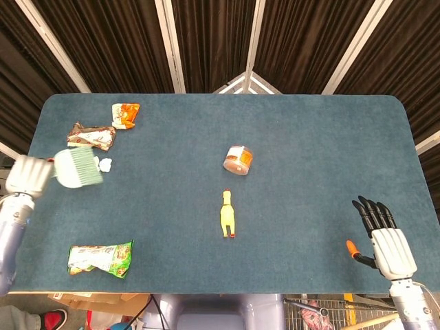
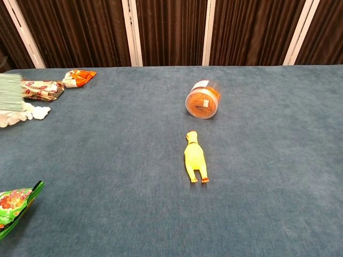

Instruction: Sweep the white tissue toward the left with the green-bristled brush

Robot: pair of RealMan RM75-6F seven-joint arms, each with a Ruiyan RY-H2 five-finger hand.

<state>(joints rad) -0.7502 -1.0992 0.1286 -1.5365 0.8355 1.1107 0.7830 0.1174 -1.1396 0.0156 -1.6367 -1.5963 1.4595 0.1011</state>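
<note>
White tissue (image 1: 104, 164) — small, crumpled — lies near the desk's (image 1: 275, 130) left edge, beside the pale green brush (image 1: 78, 168) gripped by the left hand (image 1: 27, 175); right hand (image 1: 385, 237) empty, fingers (image 1: 371, 213) apart.

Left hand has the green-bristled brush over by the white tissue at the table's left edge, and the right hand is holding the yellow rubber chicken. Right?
Not quite. The right hand holds nothing: its fingers are spread near the table's right front corner, and the yellow rubber chicken lies alone mid-table, as the head view shows. The rest stands: the left hand holds the green-bristled brush beside the white tissue.
</note>
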